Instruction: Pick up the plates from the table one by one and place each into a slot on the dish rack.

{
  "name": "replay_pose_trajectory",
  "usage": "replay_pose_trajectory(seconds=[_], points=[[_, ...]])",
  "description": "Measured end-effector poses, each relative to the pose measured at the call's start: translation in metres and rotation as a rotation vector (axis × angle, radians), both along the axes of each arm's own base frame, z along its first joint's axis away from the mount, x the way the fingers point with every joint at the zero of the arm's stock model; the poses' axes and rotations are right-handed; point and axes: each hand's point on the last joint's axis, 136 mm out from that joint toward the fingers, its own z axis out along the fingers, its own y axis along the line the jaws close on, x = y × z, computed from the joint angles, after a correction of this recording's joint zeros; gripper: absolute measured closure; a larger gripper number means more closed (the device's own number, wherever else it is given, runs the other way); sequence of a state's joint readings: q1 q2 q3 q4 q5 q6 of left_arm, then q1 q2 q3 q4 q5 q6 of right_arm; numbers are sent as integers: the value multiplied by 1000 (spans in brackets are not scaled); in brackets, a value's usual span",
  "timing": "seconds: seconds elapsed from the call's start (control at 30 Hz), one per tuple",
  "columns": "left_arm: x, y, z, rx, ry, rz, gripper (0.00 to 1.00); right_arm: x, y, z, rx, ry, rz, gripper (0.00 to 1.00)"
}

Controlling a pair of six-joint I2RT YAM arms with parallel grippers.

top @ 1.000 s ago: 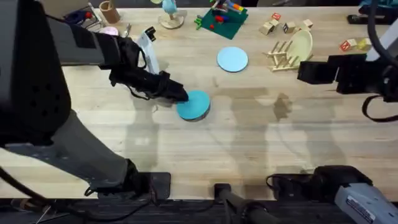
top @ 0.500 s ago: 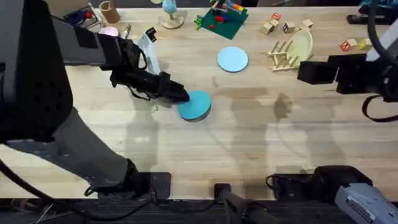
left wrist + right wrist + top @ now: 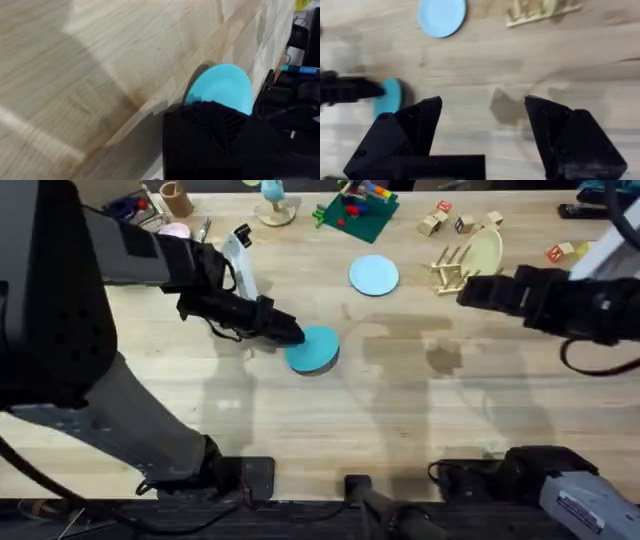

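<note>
The teal-blue plate is held tilted over the table near its middle; it looks like thin, stiff plastic, light and smooth, and the sensible hold is a pinch across the rim with one finger worked under the edge. The left gripper sits at the plate's near-left edge, and in the left wrist view a black finger covers part of the plate, with the fingers closed on the rim. The paler light blue plate lies flat farther back, well apart from the first and just left of the dish rack, where a cream plate already stands among the pegs. The right gripper hangs above bare wood with its fingers spread wide, holding nothing; its arm reaches in from the right, near the rack
</note>
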State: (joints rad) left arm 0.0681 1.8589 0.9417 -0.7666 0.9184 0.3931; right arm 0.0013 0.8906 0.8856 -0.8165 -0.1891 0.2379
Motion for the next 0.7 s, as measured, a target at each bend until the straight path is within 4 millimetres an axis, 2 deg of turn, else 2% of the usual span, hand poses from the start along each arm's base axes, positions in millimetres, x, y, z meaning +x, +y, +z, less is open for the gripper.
replay_pose_trajectory(seconds=[0.2, 0.7], points=[[0, 0, 0, 0, 0, 0, 961, 8, 20, -17, 118, 76, -8, 6], [0, 0, 0, 0, -1, 0, 960, 23, 110, -57, 309, 100, 79, 8]])
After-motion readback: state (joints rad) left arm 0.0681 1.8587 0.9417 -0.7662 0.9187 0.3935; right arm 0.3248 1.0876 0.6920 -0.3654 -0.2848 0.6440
